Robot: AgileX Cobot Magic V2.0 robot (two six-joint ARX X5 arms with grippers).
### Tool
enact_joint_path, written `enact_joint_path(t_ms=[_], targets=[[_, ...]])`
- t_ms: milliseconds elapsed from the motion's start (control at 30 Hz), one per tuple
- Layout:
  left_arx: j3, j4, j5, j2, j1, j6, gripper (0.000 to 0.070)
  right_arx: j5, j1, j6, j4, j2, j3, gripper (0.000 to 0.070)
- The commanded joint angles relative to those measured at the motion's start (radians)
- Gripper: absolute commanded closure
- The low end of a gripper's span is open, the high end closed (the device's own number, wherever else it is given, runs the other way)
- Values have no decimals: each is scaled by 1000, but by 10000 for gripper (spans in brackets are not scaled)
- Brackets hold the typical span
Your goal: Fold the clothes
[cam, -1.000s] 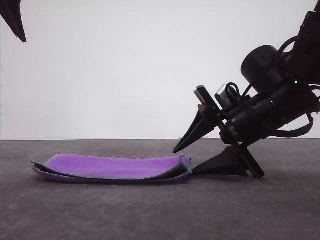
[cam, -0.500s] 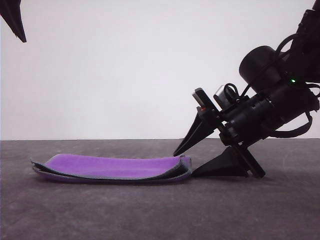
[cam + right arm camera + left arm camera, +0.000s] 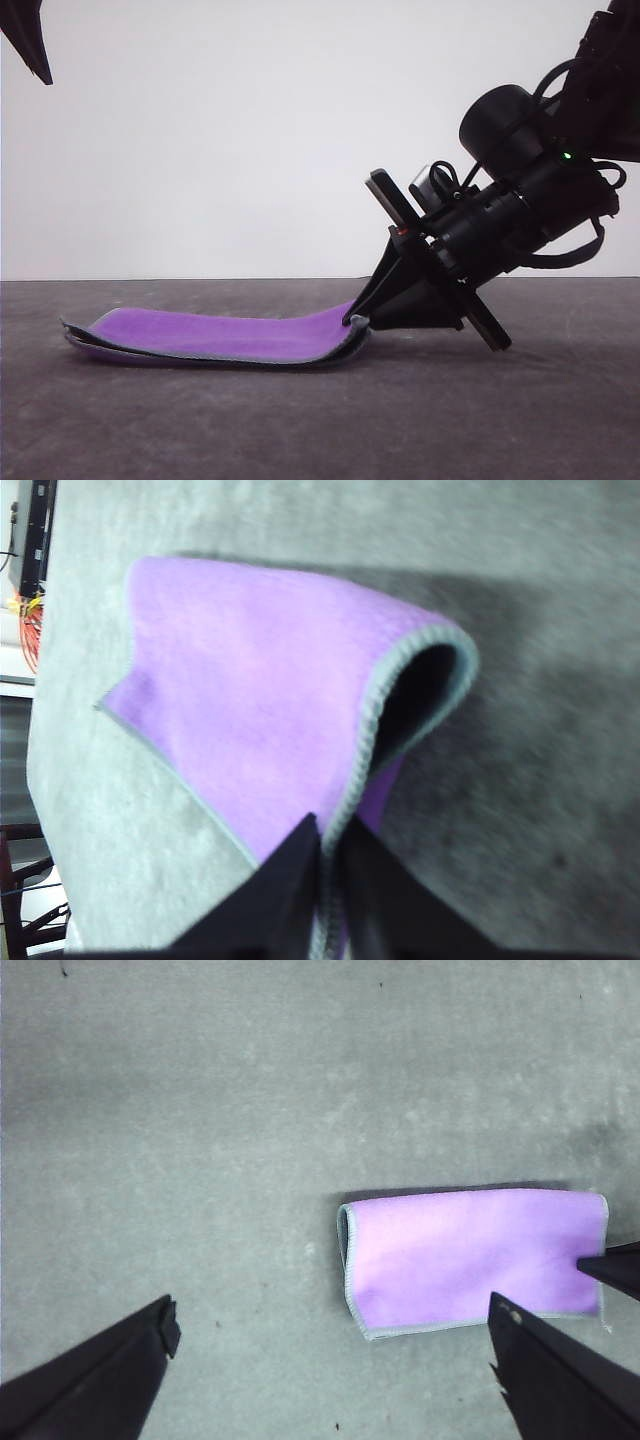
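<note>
I see my left gripper up high over the left side of the table, and its jaws are wide apart with nothing in them. Down below it lies the cloth, folded flat on the grey table, purple side up, with a grey stitched edge. It sits on the left half of the table, a bit back from the front edge. At the cloth's right end, my right gripper has its jaws pressed together on the cloth's edge. That end is lifted a little off the table and curls open, showing the dark inside
</note>
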Motion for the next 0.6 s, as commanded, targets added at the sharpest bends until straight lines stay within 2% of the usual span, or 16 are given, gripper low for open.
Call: enact_joint_path(t_ms=[0,233,567], targets=[[20,3,2,15,3,2,102,-5,13,7,13,23,25,698],[20,4,3,15,3,0,102,-9,101,33,39,64,127,698],[20,-11,2,15,3,0,102,-52,249,83,30,276,465,698]])
